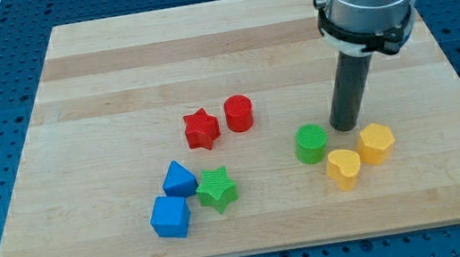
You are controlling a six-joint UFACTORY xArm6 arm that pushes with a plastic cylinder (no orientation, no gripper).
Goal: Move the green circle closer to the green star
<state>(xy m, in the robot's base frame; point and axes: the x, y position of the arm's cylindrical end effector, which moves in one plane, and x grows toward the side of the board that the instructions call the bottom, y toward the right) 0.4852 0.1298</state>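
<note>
Our tip (346,126) carries nothing, a bare rod resting just to the right of the green circle (311,144) and slightly above it. The green star (217,189) lies well left of the circle and a little lower, so we judge a push leftward suits.

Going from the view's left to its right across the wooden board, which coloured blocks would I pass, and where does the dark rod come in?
Blue cube → red star → red cylinder → green circle → yellow heart → my tip → yellow hexagon. The blue pointed block and green star overlap others' spans.
</note>
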